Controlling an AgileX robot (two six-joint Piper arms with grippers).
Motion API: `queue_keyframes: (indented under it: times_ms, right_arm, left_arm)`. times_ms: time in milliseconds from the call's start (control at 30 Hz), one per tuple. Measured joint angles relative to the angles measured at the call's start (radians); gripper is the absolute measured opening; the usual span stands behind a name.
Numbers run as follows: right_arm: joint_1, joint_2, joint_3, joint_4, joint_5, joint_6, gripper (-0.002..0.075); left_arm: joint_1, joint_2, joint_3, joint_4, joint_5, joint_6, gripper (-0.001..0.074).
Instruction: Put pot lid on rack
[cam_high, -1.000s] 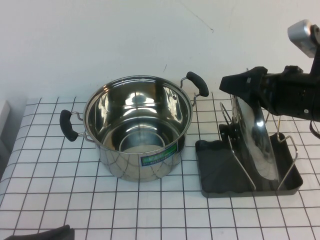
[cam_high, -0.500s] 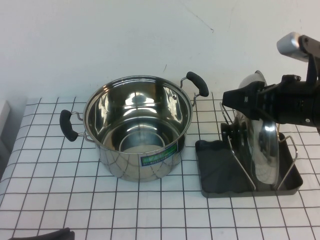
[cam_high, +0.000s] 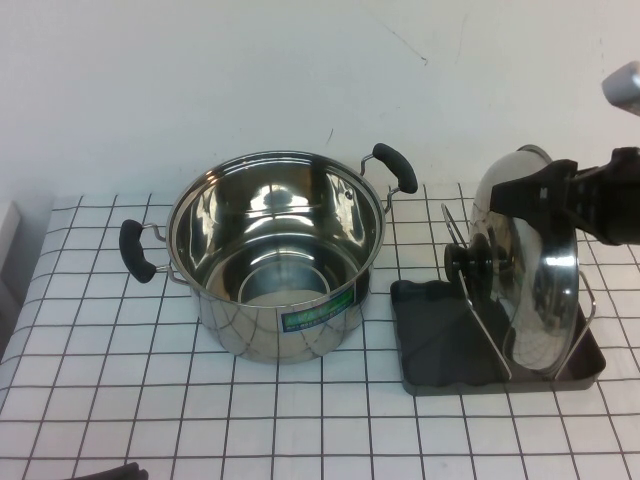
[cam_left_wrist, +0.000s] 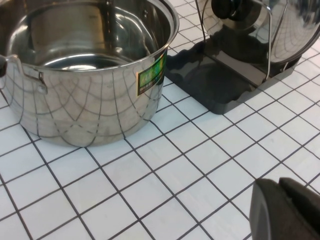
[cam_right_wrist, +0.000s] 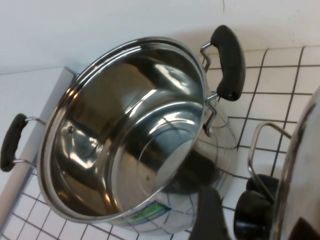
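Right gripper: the right gripper (cam_high: 535, 192) hangs over the top edge of the lid at the right side of the table, above the rack; two dark fingers show in its own wrist view, apart.
Left gripper: the left gripper (cam_left_wrist: 285, 210) sits low at the near edge of the table, well apart from the pot and the rack; both dark fingers show in its own wrist view, together.
Lid: the pot lid (cam_high: 535, 270) stands on edge in the rack, leaning slightly, its shiny dome turned toward the pot and its black knob (cam_high: 468, 262) poking out on that side between the wires.
Rack: the rack (cam_high: 470, 300) is a set of bent silver wire loops rising from a dark grey tray (cam_high: 440, 350); the lid's lower edge rests in the tray's right part, against the wires.
Pot: the pot (cam_high: 275, 255) stands open and uncovered just left of the rack, not touching it, with one black handle (cam_high: 395, 167) at its far right and another at its near left.
Surface: a white cloth (cam_high: 300, 420) with a black grid covers the table under everything.
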Motion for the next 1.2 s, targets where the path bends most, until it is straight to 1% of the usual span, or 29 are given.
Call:
queue_keyframes:
  times_ms: [267, 467, 533, 567, 633, 733, 767, 800, 867, 967, 1100, 1200]
  right_arm:
    - [-0.043, -0.030, 0.000, -0.018, 0.054, 0.000, 0.0472]
    - [-0.144, -0.133, 0.000, -0.022, 0.116, -0.007, 0.0472]
    - [-0.182, -0.182, 0.000, -0.024, 0.145, -0.041, 0.0454]
    - [-0.203, -0.213, 0.000, -0.026, 0.158, -0.068, 0.0427]
    - [-0.237, -0.283, 0.000, -0.032, 0.178, -0.116, 0.0344]
    - [-0.270, -0.390, 0.000, -0.095, 0.202, -0.171, 0.0146]
    - [-0.274, -0.427, -0.002, -0.136, 0.212, -0.177, 0.0095]
    - [-0.274, -0.462, -0.002, -0.192, 0.223, -0.180, 0.0062]
    - [-0.274, -0.520, -0.004, -0.328, 0.254, -0.173, 0.0025]
    - [-0.274, -0.588, -0.004, -0.614, 0.330, -0.084, 0.0006]
    - [-0.272, -0.664, -0.004, -1.025, 0.384, 0.135, 0.0000]
    - [-0.264, -0.736, -0.004, -1.154, 0.372, 0.191, -0.0001]
  left_arm:
    - [0.000, 0.000, 0.000, 0.015, 0.002, 0.000, -0.0001]
    - [0.000, 0.000, 0.000, 0.015, 0.002, -0.002, 0.0000]
    - [0.000, 0.000, 0.000, 0.017, 0.002, -0.002, -0.0001]
    - [0.000, 0.000, 0.000, 0.018, 0.002, -0.002, -0.0001]
    - [0.000, 0.000, 0.000, 0.018, 0.002, 0.000, -0.0001]
    - [0.000, 0.000, 0.000, 0.018, 0.002, 0.000, -0.0001]
    - [0.000, 0.000, 0.000, 0.018, 0.000, 0.000, -0.0001]
    - [0.000, 0.000, 0.000, 0.018, -0.004, 0.000, -0.0001]
    - [0.000, 0.000, 0.000, 0.019, -0.010, 0.000, -0.0001]
    - [0.000, 0.000, 0.000, 0.023, -0.010, 0.000, -0.0001]
    - [0.000, 0.000, 0.000, 0.025, -0.011, 0.000, -0.0001]
    - [0.000, 0.000, 0.000, 0.030, -0.011, 0.000, -0.0001]
